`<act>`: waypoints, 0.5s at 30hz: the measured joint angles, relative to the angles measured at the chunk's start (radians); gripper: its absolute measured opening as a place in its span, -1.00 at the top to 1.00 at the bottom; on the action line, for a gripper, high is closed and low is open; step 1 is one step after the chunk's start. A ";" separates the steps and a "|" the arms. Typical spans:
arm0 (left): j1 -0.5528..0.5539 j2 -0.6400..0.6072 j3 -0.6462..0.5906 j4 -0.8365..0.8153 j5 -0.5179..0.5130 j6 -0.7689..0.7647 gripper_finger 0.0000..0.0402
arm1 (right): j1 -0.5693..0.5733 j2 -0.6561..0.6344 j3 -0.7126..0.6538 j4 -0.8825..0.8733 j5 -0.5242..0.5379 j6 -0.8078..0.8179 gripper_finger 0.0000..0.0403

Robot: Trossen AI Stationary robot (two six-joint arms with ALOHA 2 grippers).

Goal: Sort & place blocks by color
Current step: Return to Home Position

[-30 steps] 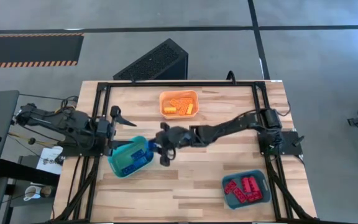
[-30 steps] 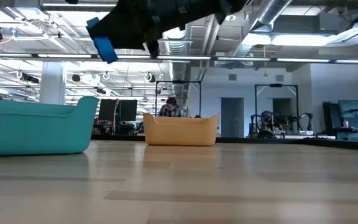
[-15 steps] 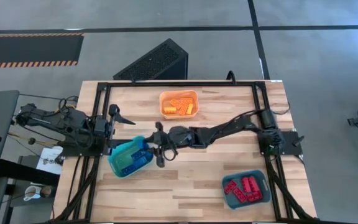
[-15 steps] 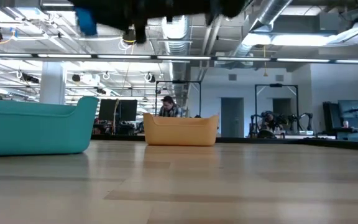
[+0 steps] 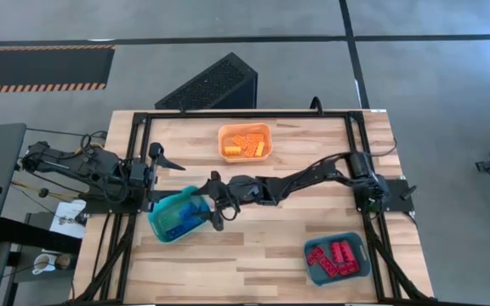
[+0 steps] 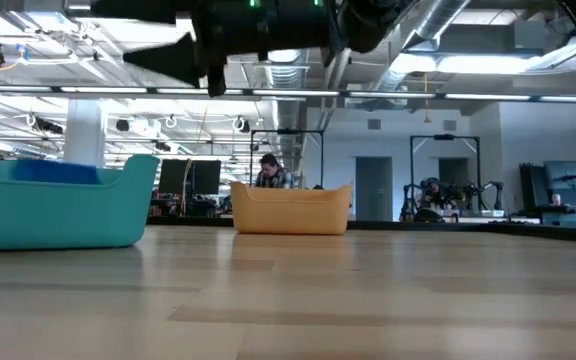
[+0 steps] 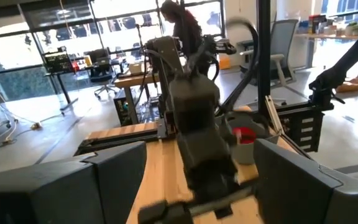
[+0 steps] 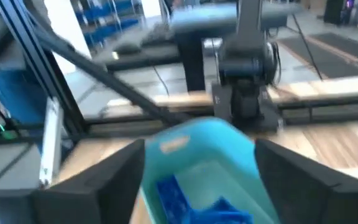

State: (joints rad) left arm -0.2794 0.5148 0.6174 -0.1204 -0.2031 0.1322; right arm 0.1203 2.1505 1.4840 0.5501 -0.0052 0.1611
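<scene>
Right gripper [image 5: 213,201] hangs over the right-hand rim of the teal bin [image 5: 156,218], fingers spread wide w/ nothing btwn them; its wrist view shows only the bin through the gap. Blue blocks [image 5: 178,224] lie just below and ahead of it, loose inside that bin; one peeks over the rim in the low view. The bin's long axis runs on a slant across the table; single blocks' axes are too blurred to call. The right arm's base sits at the table's right edge, so I judge the way out is back along its own reach, away from the bin.

Left gripper [image 5: 163,158] waits at the left edge, near the bin but apart from it, also wide open & empty.

Farther out:
- orange bin [image 5: 245,127] w/ mostly orange blocks [image 5: 247,146]
- second teal bin [image 5: 310,259] w/ red blocks [image 5: 336,256], lower right in the high view

Vs. a second ago: the right gripper carried a blue block, short of the bin; now it's over the bin, empty, block inside.
</scene>
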 joint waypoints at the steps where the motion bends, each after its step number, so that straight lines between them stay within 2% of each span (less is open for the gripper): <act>1: 0.000 0.000 0.000 0.000 0.000 0.001 -0.43 | -0.001 -0.006 0.004 0.008 -0.001 0.004 -0.67; 4: 0.000 0.000 0.000 -0.001 0.000 -0.001 -0.43 | -0.006 -0.052 0.007 -0.066 -0.028 0.001 -0.81; 7: 0.000 -0.011 0.000 -0.006 -0.012 -0.024 -0.43 | -0.013 -0.120 0.002 -0.190 -0.053 -0.008 -0.74; 10: 0.000 -0.023 0.000 -0.003 -0.016 -0.040 -0.42 | -0.011 -0.222 -0.019 -0.269 -0.050 -0.049 -0.47; 15: 0.000 -0.025 0.000 -0.003 0.008 -0.040 -0.33 | -0.014 -0.444 -0.175 -0.305 -0.045 -0.111 0.22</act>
State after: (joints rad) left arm -0.2798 0.4896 0.6173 -0.1236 -0.1951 0.0917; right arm 0.1064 1.7067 1.3086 0.2447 -0.0502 0.0498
